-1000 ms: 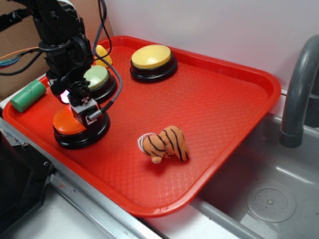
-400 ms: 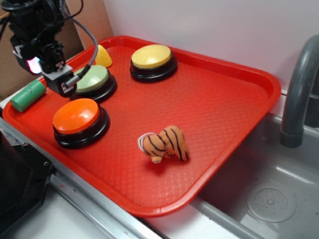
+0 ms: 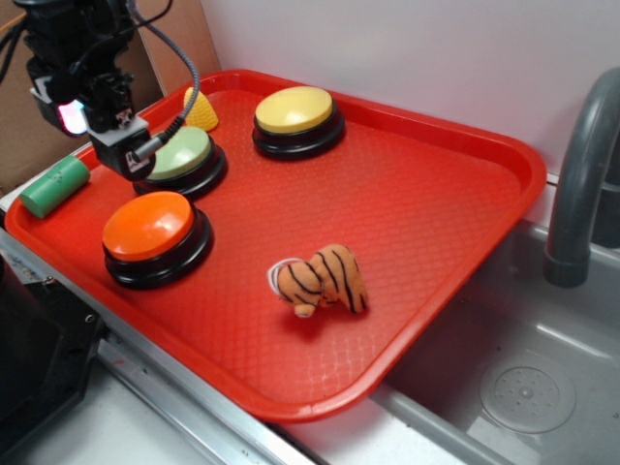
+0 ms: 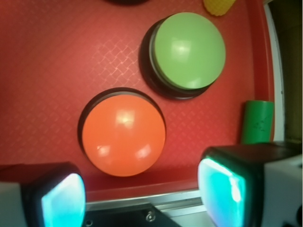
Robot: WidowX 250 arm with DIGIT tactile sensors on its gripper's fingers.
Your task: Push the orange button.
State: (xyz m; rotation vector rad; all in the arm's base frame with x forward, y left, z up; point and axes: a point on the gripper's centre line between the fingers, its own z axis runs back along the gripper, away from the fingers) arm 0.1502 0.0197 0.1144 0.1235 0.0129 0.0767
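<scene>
Since a second ago the gripper (image 3: 121, 155) has lifted off the orange button (image 3: 148, 225), which sits on the red tray (image 3: 436, 203), toward five o'clock below it; its jaws stand spread, holding nothing.

A red tray (image 3: 455, 194) holds a pale green button (image 3: 184, 155), a yellow button (image 3: 295, 114), a striped tiger toy (image 3: 320, 279) and a yellow cone (image 3: 201, 111); a green cylinder (image 3: 53, 186) lies at its left end, far from a grey faucet (image 3: 579, 184).
</scene>
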